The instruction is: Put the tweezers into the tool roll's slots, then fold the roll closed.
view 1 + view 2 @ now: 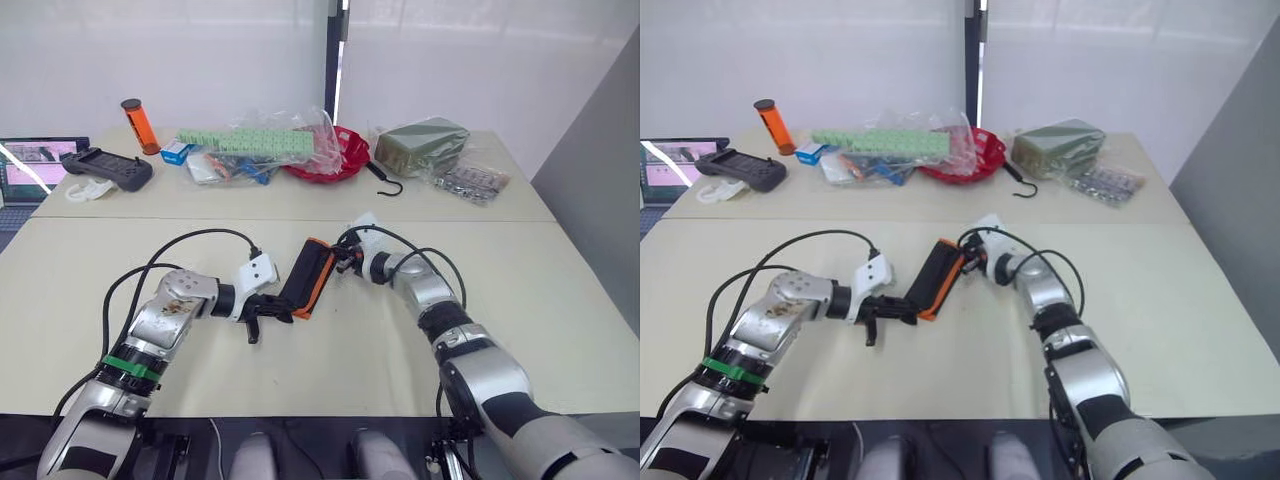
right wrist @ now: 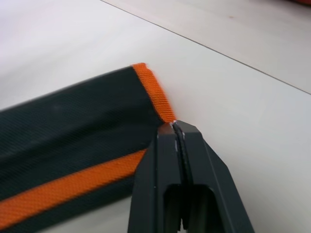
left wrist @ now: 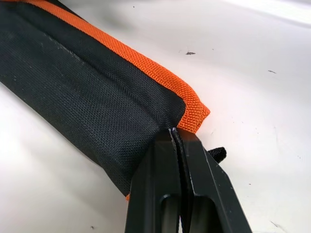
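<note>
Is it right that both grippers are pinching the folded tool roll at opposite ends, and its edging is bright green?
Not quite. Both the left gripper and the right gripper do pinch the folded tool roll at opposite ends, but its edging is bright orange, not green, as both wrist views show.

We found no text, label, brand, number or sign that we could read; the tool roll [image 1: 309, 277] showed plain black fabric and orange edging with no print; the green packet [image 1: 421, 145] and the bagged items [image 1: 262, 148] at the far side of the table [image 1: 560, 300] bore markings too small for us to make out.
</note>
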Tool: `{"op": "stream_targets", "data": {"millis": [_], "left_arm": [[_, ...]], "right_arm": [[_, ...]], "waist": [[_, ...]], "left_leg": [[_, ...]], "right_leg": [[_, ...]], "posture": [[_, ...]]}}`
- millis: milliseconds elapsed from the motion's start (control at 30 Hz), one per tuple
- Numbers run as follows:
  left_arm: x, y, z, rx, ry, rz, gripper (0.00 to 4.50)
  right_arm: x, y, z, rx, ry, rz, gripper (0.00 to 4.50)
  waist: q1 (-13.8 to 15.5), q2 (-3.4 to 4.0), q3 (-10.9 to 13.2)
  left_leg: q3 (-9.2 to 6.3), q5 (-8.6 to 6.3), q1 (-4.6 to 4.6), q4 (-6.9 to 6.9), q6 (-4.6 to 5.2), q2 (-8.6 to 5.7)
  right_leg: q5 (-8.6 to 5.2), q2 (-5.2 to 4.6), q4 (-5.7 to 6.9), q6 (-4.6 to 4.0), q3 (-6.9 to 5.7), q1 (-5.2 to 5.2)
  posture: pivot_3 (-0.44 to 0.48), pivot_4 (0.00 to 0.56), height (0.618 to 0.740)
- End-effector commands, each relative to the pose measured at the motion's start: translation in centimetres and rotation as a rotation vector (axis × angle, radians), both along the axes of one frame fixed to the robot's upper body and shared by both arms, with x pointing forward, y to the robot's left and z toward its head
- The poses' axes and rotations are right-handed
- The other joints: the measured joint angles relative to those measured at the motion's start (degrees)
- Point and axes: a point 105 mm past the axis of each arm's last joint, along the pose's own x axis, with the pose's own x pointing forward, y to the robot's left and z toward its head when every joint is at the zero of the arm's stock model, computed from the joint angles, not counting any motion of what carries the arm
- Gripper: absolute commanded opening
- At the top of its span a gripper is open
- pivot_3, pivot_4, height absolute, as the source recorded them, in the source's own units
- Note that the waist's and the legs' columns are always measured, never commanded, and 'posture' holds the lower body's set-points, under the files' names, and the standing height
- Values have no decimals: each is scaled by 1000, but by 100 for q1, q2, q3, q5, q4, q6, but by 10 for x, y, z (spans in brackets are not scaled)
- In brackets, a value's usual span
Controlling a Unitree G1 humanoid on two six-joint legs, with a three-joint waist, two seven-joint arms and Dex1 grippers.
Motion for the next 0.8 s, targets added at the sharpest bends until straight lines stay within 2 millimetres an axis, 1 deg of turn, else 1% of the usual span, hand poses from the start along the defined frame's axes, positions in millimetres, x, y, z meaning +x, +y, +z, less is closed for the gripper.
{"op": "stream_targets", "data": {"millis": [33,133,200,300,333,367,400,433,500,567,633,700,800], "left_arm": [[-12,23,-39,92,150,113,89],[-11,19,-31,39,142,119,89],[-9,15,-20,-29,133,121,89],[-8,6,9,-191,104,103,89],[-9,4,16,-225,100,98,89],[-9,4,19,-242,101,96,89],[-7,5,37,-331,94,115,89],[-7,6,50,-394,90,125,89],[2,26,74,-474,28,208,89],[7,53,83,-462,-42,303,614],[9,77,86,-422,-115,377,1196],[17,107,91,-331,-266,502,1893],[15,139,98,-173,-447,596,2888]], "right_arm": [[-2,-12,-22,-50,54,-57,0],[1,-6,-7,2,-11,-26,0],[2,-1,9,63,-69,10,0],[2,-1,31,130,-148,52,0],[2,-2,35,139,-162,58,0],[2,-3,36,142,-168,62,0],[-1,-5,44,161,-192,84,0],[-2,-7,49,173,-209,102,0],[-13,-13,63,195,-254,166,0],[-25,-25,73,212,-283,194,0],[-37,-36,75,170,-298,223,551],[-51,-48,75,116,-302,247,1180],[-68,-69,78,92,-307,239,2193]], "waist": [[-9,10,-4],[-18,10,-4],[-25,11,-1],[-29,17,17],[-30,17,19],[-26,18,22],[-3,17,25],[13,16,28],[38,17,50],[69,19,67],[85,25,73],[117,29,76],[155,21,95]], "left_leg": [[0,0,0,-7,0,0],[-2,-1,5,-7,3,1],[-2,-1,0,-4,2,1],[-1,-2,-20,-6,2,1],[-1,-2,-41,-6,2,1],[-2,-1,-82,-3,2,1],[-4,-1,-117,2,2,1],[-5,0,-154,9,1,-1],[-15,2,-208,18,-2,-4],[-30,4,-225,16,-6,-6],[-33,4,-224,8,-7,-8],[-33,2,-222,0,-10,-18],[-31,-1,-225,3,-14,-22]], "right_leg": [[4,0,-1,-14,0,-1],[-3,4,-1,-12,1,1],[-17,3,-1,13,1,-1],[-15,3,-2,9,0,-20],[-10,3,-1,1,0,-41],[2,3,5,-19,0,-82],[2,4,11,-19,0,-112],[4,3,29,-21,1,-151],[6,3,48,-22,1,-200],[8,3,52,-25,-9,-211],[8,2,47,-26,-10,-210],[8,-11,30,-26,-11,-205],[7,-16,17,-24,-11,-202]], "posture": [[0,150,737],[0,150,737],[0,150,737],[0,150,737],[0,150,737],[0,150,737],[0,150,737],[0,150,737],[0,150,737],[0,150,737],[0,150,737],[0,150,737],[0,150,737]]}}
